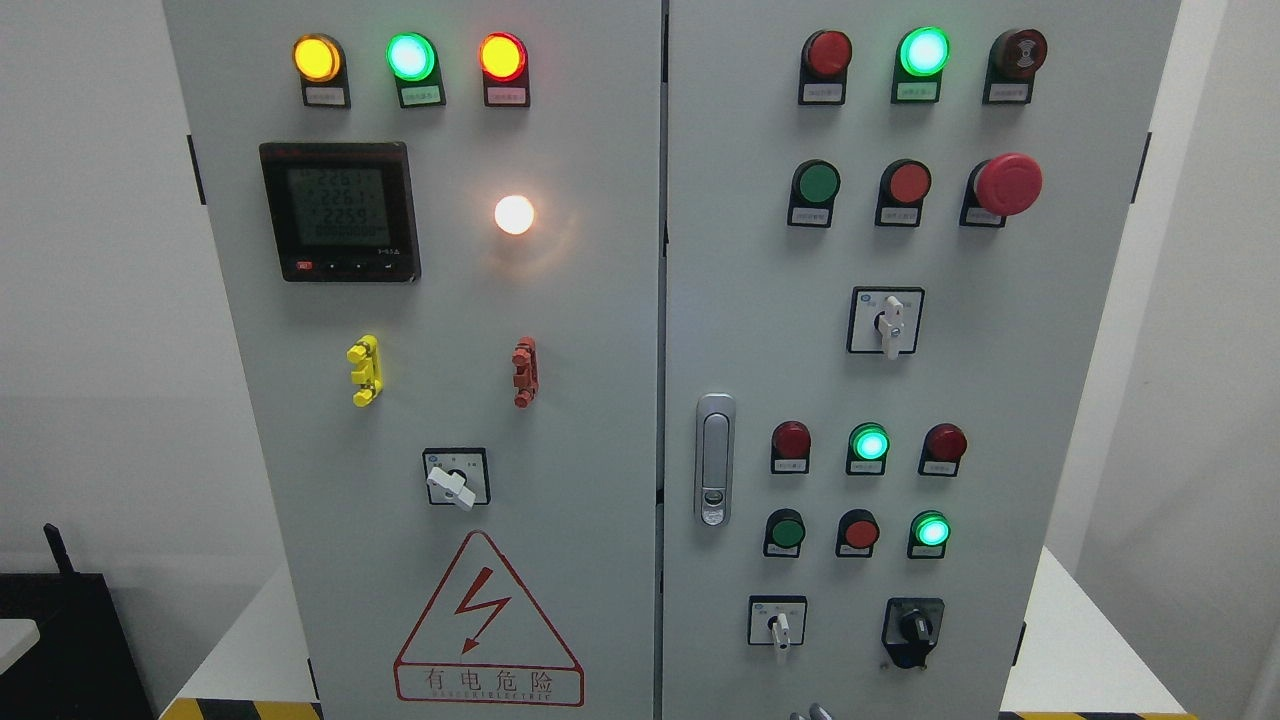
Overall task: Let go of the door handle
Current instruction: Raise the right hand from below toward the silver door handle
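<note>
The silver door handle (714, 460) lies flush and upright in its recess on the left edge of the cabinet's right door (1040, 400). Nothing touches it. Both grey doors look closed, with a narrow dark seam between them. A small grey sliver of my right hand (812, 712) pokes up at the bottom edge, right of the middle and well below the handle. Too little of it shows to tell how it is held. My left hand is out of view.
The left door (600, 400) carries a meter (340, 212), lit lamps, a rotary switch (455, 480) and a red lightning warning triangle (487, 625). The right door has push buttons, a red emergency stop (1007, 185) and selector switches. A black object (60, 640) stands at the lower left.
</note>
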`<move>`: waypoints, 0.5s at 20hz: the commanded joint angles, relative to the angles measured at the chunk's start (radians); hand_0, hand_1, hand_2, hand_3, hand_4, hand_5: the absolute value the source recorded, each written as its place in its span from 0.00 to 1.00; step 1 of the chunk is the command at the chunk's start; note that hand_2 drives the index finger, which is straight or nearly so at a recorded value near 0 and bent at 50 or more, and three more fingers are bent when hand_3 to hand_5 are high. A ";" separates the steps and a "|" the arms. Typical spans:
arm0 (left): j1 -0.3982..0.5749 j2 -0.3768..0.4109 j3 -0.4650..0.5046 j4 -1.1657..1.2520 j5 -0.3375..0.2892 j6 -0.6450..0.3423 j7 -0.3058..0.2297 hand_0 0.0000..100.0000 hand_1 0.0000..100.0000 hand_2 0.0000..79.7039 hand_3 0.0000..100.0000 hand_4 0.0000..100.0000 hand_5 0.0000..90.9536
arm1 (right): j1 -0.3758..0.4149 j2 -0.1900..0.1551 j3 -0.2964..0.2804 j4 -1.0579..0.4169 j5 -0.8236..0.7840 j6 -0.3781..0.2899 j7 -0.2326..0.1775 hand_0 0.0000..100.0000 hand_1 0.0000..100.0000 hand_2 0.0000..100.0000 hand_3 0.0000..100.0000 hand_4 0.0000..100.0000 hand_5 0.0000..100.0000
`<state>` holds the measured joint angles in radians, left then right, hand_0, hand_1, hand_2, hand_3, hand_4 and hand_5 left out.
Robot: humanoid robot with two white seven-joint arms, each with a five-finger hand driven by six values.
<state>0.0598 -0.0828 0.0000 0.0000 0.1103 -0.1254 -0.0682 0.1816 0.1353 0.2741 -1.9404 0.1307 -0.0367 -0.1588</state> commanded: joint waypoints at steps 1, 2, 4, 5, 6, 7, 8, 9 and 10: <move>0.000 0.000 -0.012 -0.015 0.000 0.000 -0.001 0.12 0.39 0.00 0.00 0.00 0.00 | -0.002 0.001 -0.003 0.000 0.004 0.000 0.001 0.44 0.15 0.07 0.22 0.14 0.10; 0.000 0.000 -0.012 -0.015 0.000 0.000 -0.001 0.12 0.39 0.00 0.00 0.00 0.00 | -0.002 0.001 -0.003 0.000 0.006 0.000 0.002 0.45 0.15 0.07 0.22 0.14 0.10; 0.000 0.000 -0.012 -0.015 0.000 0.000 -0.001 0.12 0.39 0.00 0.00 0.00 0.00 | -0.002 0.001 -0.001 0.000 0.006 0.000 0.002 0.45 0.14 0.07 0.22 0.15 0.11; 0.000 0.000 -0.012 -0.015 0.000 0.000 -0.001 0.12 0.39 0.00 0.00 0.00 0.00 | -0.002 0.001 -0.001 0.000 0.004 0.000 0.002 0.45 0.14 0.07 0.22 0.15 0.11; 0.000 0.000 -0.012 -0.015 0.000 0.000 -0.001 0.12 0.39 0.00 0.00 0.00 0.00 | -0.002 0.001 -0.001 -0.002 0.006 0.000 0.002 0.45 0.14 0.07 0.22 0.15 0.11; 0.000 0.000 -0.012 -0.015 0.000 0.000 -0.001 0.12 0.39 0.00 0.00 0.00 0.00 | -0.002 0.001 -0.001 -0.002 0.006 0.000 0.002 0.45 0.14 0.07 0.23 0.15 0.11; 0.000 0.000 -0.012 -0.015 0.000 0.000 -0.001 0.12 0.39 0.00 0.00 0.00 0.00 | -0.002 0.001 -0.001 -0.005 0.007 -0.002 0.001 0.45 0.14 0.07 0.24 0.15 0.11; 0.000 0.000 -0.012 -0.015 0.000 0.000 -0.001 0.12 0.39 0.00 0.00 0.00 0.00 | -0.002 0.000 0.001 -0.009 0.020 -0.002 0.001 0.45 0.14 0.07 0.28 0.17 0.11; 0.000 0.000 -0.012 -0.015 0.000 0.000 -0.001 0.12 0.39 0.00 0.00 0.00 0.00 | -0.004 0.000 -0.001 -0.012 0.045 -0.006 0.001 0.45 0.14 0.07 0.32 0.19 0.11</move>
<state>0.0598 -0.0829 0.0000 0.0000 0.1104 -0.1254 -0.0682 0.1801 0.1358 0.2736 -1.9423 0.1425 -0.0369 -0.1570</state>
